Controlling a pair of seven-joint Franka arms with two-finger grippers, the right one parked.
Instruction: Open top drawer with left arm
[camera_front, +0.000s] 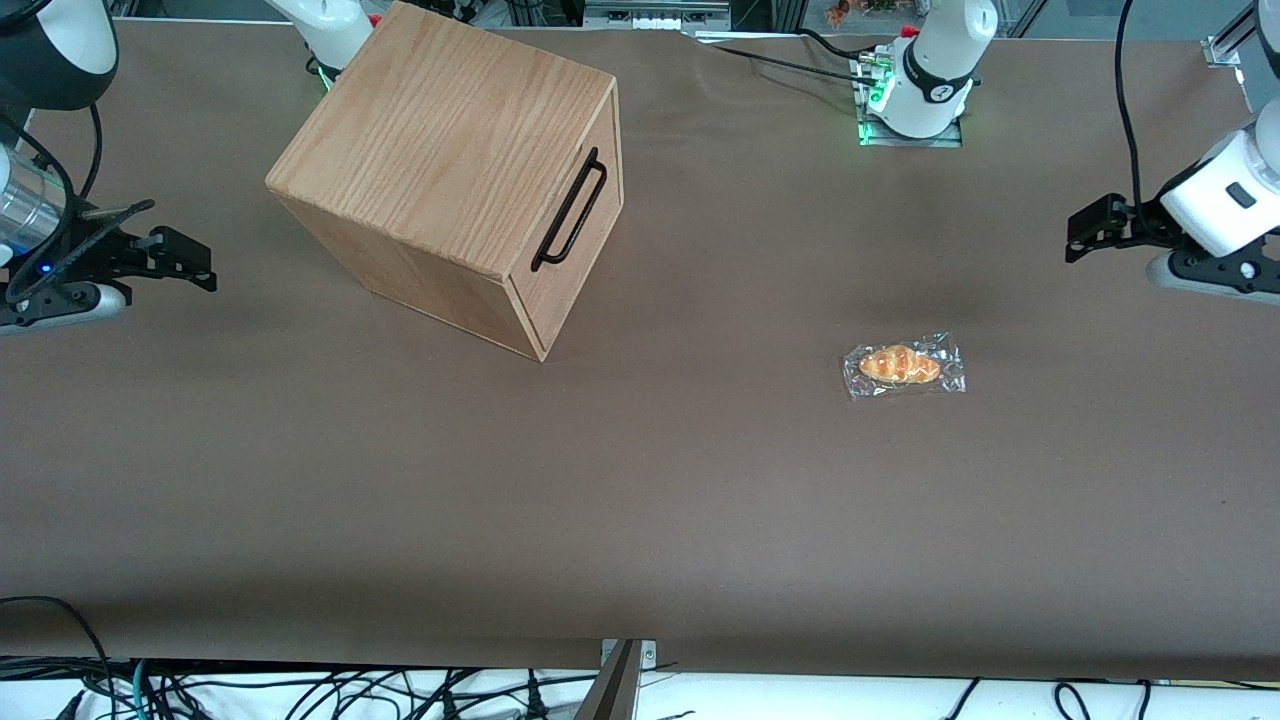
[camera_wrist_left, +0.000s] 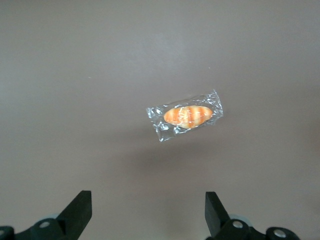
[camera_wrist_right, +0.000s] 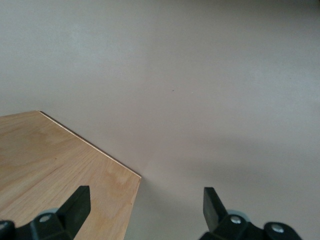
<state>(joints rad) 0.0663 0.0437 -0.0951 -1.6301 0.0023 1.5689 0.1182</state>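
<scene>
The oak cabinet (camera_front: 440, 160) stands on the brown table toward the parked arm's end, turned at an angle. Its top drawer (camera_front: 588, 238) is shut flush with the cabinet, and its long black bar handle (camera_front: 569, 210) faces the working arm's end. My left arm's gripper (camera_front: 1080, 232) hangs above the table at the working arm's end, far from the drawer. It is open, with nothing between its fingers (camera_wrist_left: 80, 207). In the left wrist view the gripper (camera_wrist_left: 148, 200) looks down on the wrapped bread roll on the table. The cabinet's top (camera_wrist_right: 60, 165) also shows in the right wrist view.
A bread roll in a clear plastic wrapper (camera_front: 904, 366) lies on the table between the cabinet and my gripper, nearer the front camera than both; it shows under the wrist camera as the wrapped roll (camera_wrist_left: 186, 116). An arm base (camera_front: 915, 95) stands at the table's back edge.
</scene>
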